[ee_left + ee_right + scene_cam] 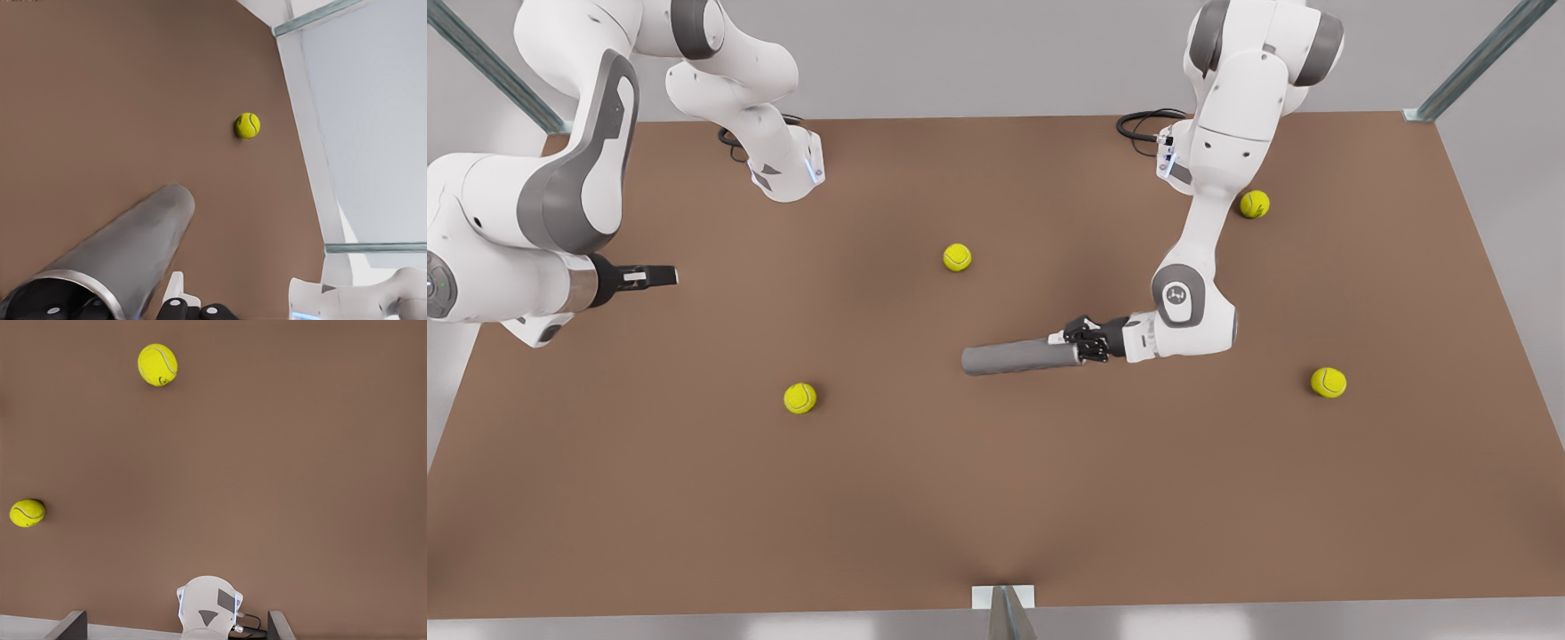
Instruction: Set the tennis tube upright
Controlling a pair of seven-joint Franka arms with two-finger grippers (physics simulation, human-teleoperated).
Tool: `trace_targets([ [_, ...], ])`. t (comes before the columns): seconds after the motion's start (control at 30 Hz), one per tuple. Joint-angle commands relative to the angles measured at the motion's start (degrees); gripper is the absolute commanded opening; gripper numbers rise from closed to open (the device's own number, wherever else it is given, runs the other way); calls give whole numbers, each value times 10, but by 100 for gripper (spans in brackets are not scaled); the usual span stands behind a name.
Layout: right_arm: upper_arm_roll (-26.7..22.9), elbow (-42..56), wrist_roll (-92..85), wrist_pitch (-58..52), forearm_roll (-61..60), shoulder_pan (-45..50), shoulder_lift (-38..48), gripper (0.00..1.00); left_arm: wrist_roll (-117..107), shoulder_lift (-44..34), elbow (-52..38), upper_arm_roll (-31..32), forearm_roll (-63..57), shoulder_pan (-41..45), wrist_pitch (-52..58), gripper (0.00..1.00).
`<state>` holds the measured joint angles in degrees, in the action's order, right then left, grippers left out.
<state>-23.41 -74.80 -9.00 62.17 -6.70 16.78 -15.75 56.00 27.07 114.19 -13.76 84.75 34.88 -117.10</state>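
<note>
The tennis tube (1021, 357) is a plain grey cylinder lying level over the middle of the brown table (996, 516), its closed end toward the front view's left. My left gripper (1087, 349) is shut on the rim of its other end. In the left wrist view the tennis tube (133, 247) runs away from the camera, its dark hollow mouth and thin rim close to the fingers (175, 308). Over the table's edge at the front view's left, my right gripper (660, 276) waits, and the right wrist view shows its fingertips (68, 625) spread wide with nothing between them.
Several yellow-green tennis balls lie scattered: one behind the tube (957, 257), one front left (799, 397), one by the holding arm's base (1254, 204), one at the right (1328, 382). Metal frame posts (1009, 613) stand at the table's edges.
</note>
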Motion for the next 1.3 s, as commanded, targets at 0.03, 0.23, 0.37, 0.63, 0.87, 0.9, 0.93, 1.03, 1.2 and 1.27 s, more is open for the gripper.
trace_targets([
  [0.03, -1, 1, -4, 0, -5, 0, -1, 100, -82, -1, -1, 1, -8, 0, -2, 38],
  [0.23, -5, 0, -4, 0, -9, 0, -1, 100, -84, -1, -1, 1, -8, 0, -2, 29],
  [0.37, -4, 1, -4, -1, -10, 0, 0, 100, -94, -6, -2, 0, -11, 1, -3, 26],
  [0.63, -5, 2, -3, 0, -12, 0, 0, 100, -107, -18, -2, -1, -19, 3, -3, 21],
  [0.87, -5, 2, -1, 1, -4, 2, 10, 100, -221, -80, -15, -5, -168, 4, -4, 21],
  [0.9, -5, 2, -1, 1, -3, 2, 10, 100, -237, -90, -24, -5, -201, 4, -4, 21],
  [0.93, -5, 2, -1, 1, -4, 2, 10, 100, -267, -97, -38, -5, -243, 4, -4, 21],
  [1.03, -5, 2, -3, 1, -4, 2, 9, 100, -360, -127, -54, -14, -339, 4, 0, 21],
  [1.2, -5, 14, -6, 54, -2, -15, -2, 100, -485, -146, -135, -28, -549, 3, 63, 21],
  [1.27, -5, 20, -1, 63, 3, -16, -8, 100, -526, -146, -172, -36, -593, 3, 91, 21],
])
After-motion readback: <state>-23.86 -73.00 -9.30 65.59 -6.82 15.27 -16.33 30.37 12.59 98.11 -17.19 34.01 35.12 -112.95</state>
